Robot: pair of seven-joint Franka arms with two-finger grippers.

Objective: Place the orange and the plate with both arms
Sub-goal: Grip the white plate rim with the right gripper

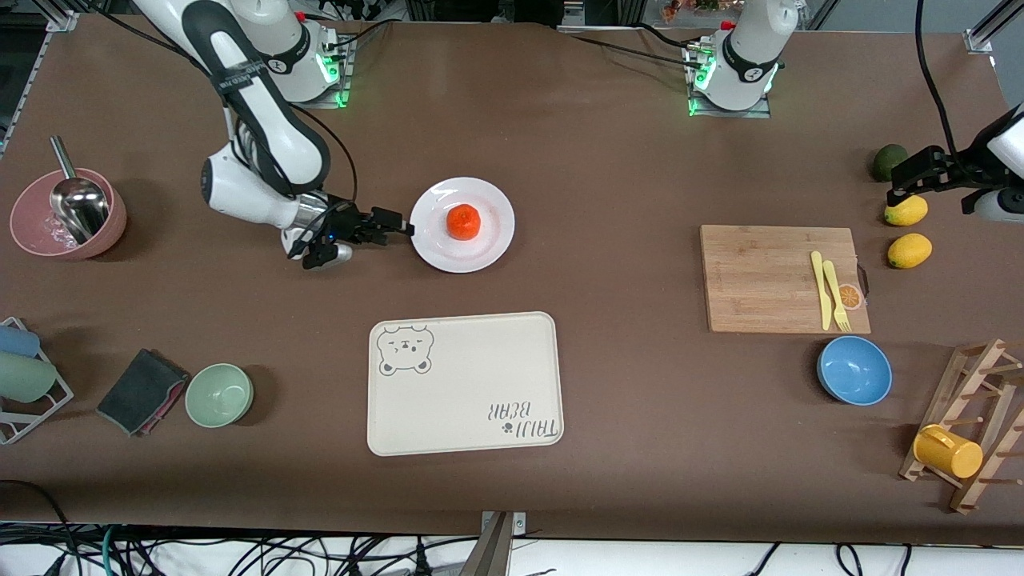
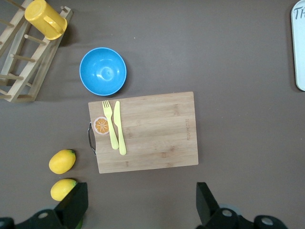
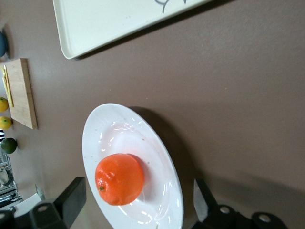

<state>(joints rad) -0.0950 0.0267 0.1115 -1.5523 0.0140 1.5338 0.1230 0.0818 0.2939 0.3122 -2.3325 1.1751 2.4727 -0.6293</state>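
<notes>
Surface: brown surface (image 1: 608, 160), arm bases along the edge farthest from the front camera, cables on the floor at the nearest edge.
Plate: one white plate (image 1: 462, 225), farther from the front camera than the tray, toward the right arm's end.
Orange: one orange (image 1: 463, 222), sitting in the middle of the plate.
Tray: one cream tray (image 1: 464, 384) with a bear print, nearer the front camera than the plate, apart from it.
Board: one wooden cutting board (image 1: 768, 276) toward the left arm's end, carrying a yellow knife (image 1: 818, 288) and a yellow fork (image 1: 835, 294) side by side.
Lemons: two lemons (image 1: 910, 250) beside the board; one dark green fruit (image 1: 888, 162) farther from the camera.
Bowls: blue bowl (image 1: 854, 370), green bowl (image 1: 219, 394), pink bowl (image 1: 68, 214) holding a metal ladle.
Rack: wooden rack (image 1: 972, 424) with one yellow cup (image 1: 947, 451).
Right pincer: right pincer (image 1: 398, 228) above the table, approaching the plate's rim, jaws spread wide, not yet closed on it.
Left pincer: left pincer (image 1: 908, 178) over the lemons, jaws wide apart, holding nothing.
</notes>
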